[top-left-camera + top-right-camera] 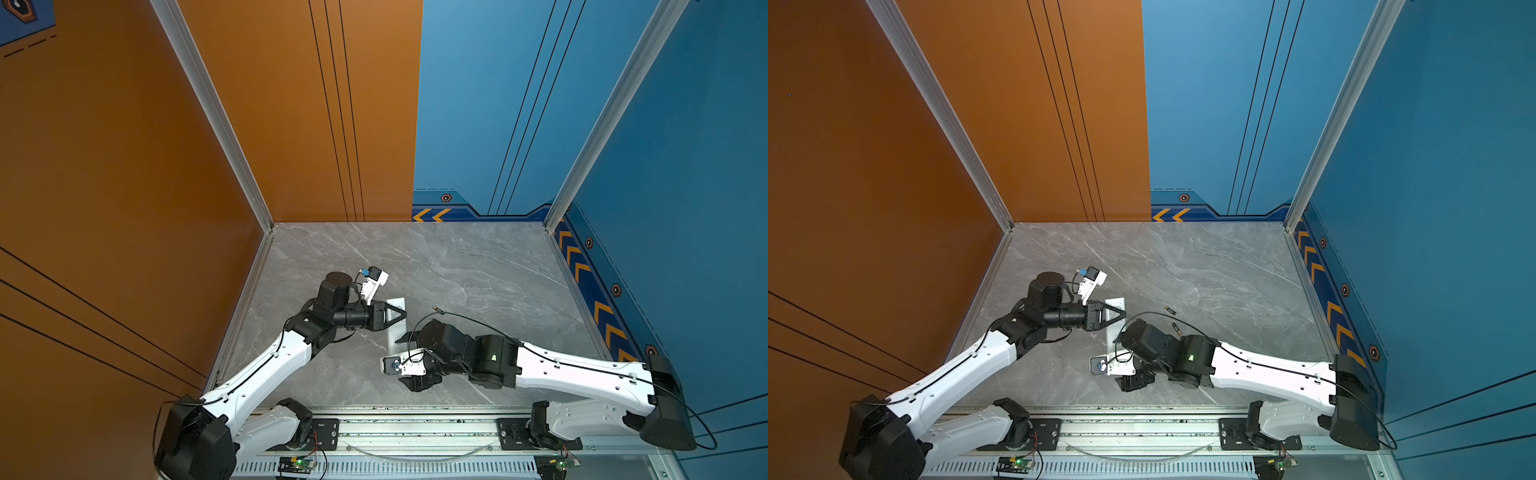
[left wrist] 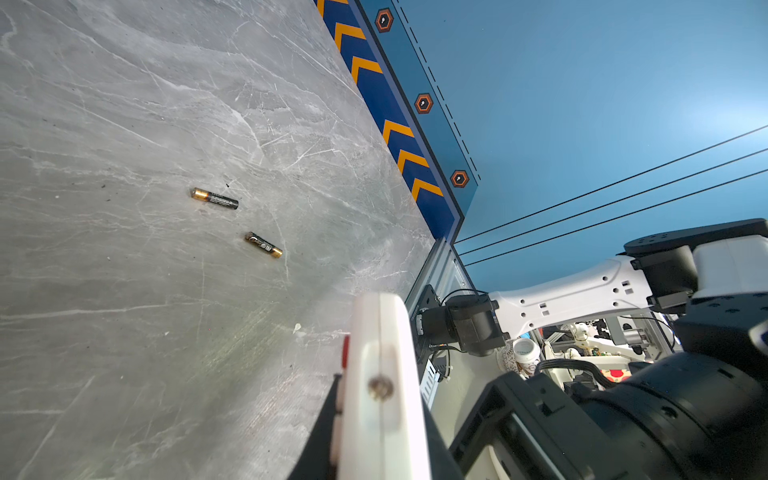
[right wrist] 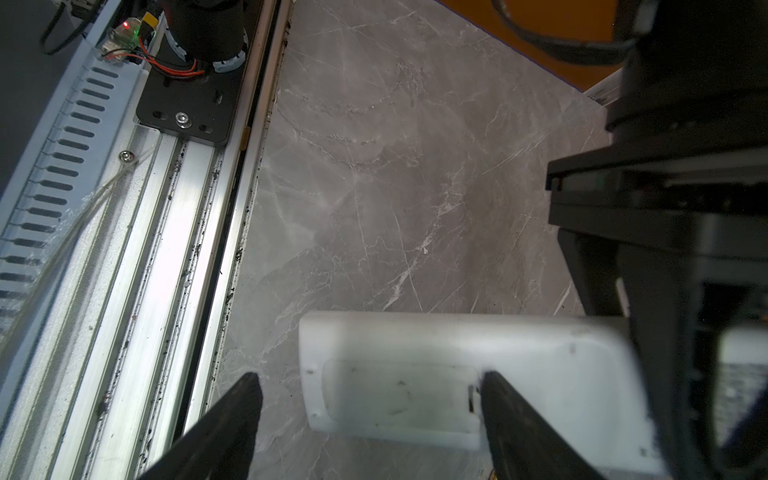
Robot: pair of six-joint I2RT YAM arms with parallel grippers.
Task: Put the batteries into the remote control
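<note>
The left gripper (image 1: 402,312) is clamped on a long slim white plastic remote control (image 1: 394,332), holding it over the grey marble-patterned tabletop (image 1: 478,270) near the middle in both top views. In the left wrist view the remote control (image 2: 382,395) stands on edge between the black fingers (image 2: 320,432), with red and white buttons on one side. The right gripper (image 3: 369,377) is spread wide at the remote's near end, where the plain white back (image 3: 415,345) and the outline of the battery recess (image 3: 395,395) show. One finger (image 3: 232,424) is off the end and the other (image 3: 519,424) over the back; whether it touches is unclear. The two small black batteries with copper-coloured ends (image 2: 215,198) (image 2: 264,244) lie apart on the tabletop, right of the remote (image 1: 1170,309) (image 1: 1176,328).
</note>
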